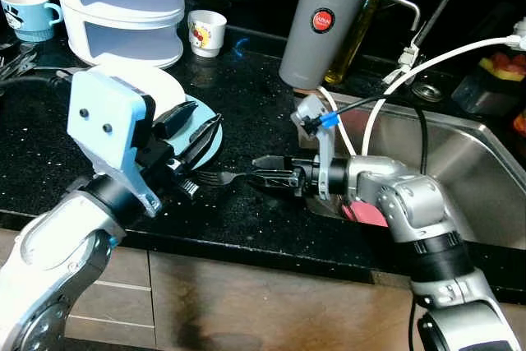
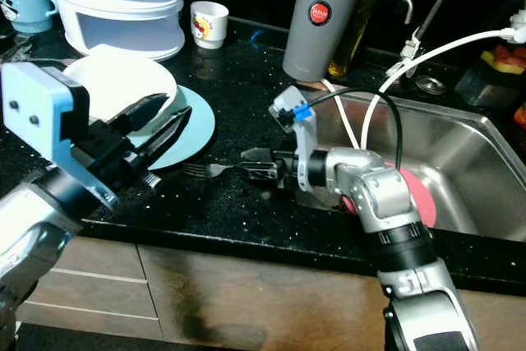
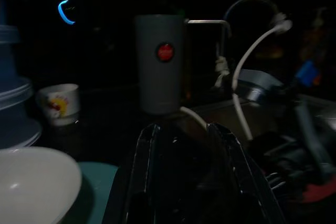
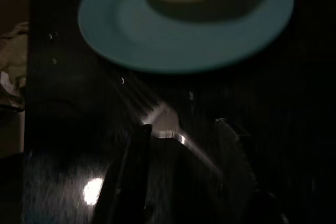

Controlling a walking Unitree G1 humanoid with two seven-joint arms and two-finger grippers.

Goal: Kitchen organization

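A metal fork (image 1: 215, 177) lies on the black counter just right of a teal plate (image 2: 196, 131) that carries a white dish (image 2: 115, 84). My right gripper (image 1: 267, 174) is low over the counter, open, and the fork's handle runs between its fingers; in the right wrist view the fork (image 4: 165, 124) sits in the gap with the teal plate (image 4: 184, 30) beyond it. My left gripper (image 2: 175, 104) hovers above the plate's right edge, open, with nothing in it.
A steel sink (image 1: 468, 178) with something pink (image 2: 415, 195) in it lies behind the right arm. A grey canister (image 1: 325, 26), a small white cup (image 1: 205, 32), a blue mug (image 1: 29, 12) and a stacked white container (image 1: 123, 6) stand along the back. The counter's front edge is close.
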